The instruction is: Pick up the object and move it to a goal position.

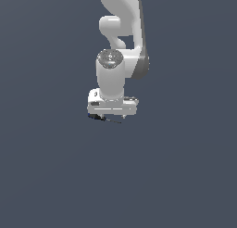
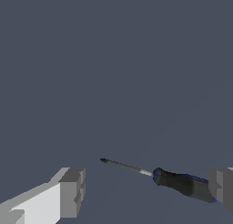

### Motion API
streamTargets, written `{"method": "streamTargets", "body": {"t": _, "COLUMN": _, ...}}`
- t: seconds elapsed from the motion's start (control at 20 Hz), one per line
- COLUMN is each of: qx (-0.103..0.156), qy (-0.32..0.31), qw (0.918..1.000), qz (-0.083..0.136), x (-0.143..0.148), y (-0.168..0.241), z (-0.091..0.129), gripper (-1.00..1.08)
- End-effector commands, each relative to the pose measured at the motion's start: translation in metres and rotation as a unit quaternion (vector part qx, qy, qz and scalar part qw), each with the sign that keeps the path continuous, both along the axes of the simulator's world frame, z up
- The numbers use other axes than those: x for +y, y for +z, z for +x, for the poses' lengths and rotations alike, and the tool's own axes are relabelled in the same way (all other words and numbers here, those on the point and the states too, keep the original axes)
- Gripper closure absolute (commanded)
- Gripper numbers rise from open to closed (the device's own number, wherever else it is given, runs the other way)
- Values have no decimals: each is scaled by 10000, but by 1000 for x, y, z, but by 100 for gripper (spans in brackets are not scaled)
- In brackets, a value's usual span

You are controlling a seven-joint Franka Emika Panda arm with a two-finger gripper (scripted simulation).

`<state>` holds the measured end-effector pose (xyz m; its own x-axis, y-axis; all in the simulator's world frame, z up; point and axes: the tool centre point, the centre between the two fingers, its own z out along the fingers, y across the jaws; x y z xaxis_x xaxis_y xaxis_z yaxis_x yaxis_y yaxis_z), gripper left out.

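Between the two fingers (image 2: 72,193) of the gripper (image 2: 145,191), low over the plain grey surface (image 2: 113,59), the object (image 2: 168,178) is seen in the wrist view as a small screwdriver with a thin metal shaft and a dark handle with a blue line. The fingers are spread wide; the handle end is just beside one finger, or perhaps touching it, while a clear gap is left at the other finger, so nothing is gripped yet. This placement is judged as preparation for a grasp across the handle, the thicker part. The long axis is laid almost along the line between the fingers, slightly slanted, and the tip is pointed toward the finger that stands apart. In the exterior view the object (image 1: 107,120) is visible only as a dark sliver under the gripper (image 1: 112,114), with no edge of the surface in view.
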<state>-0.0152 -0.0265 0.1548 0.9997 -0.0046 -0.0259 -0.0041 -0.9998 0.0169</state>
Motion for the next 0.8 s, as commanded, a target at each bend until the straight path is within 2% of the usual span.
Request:
{"method": "streamTargets", "body": {"t": 0.0, "qx": 0, "qy": 0, "qw": 10000, "qz": 0, "x": 0, "y": 0, "z": 0, "gripper": -92}}
{"method": "streamTargets", "body": {"t": 0.75, "qx": -86, "qy": 188, "qw": 9998, "qz": -52, "x": -10, "y": 14, "z": 6, "gripper": -92}}
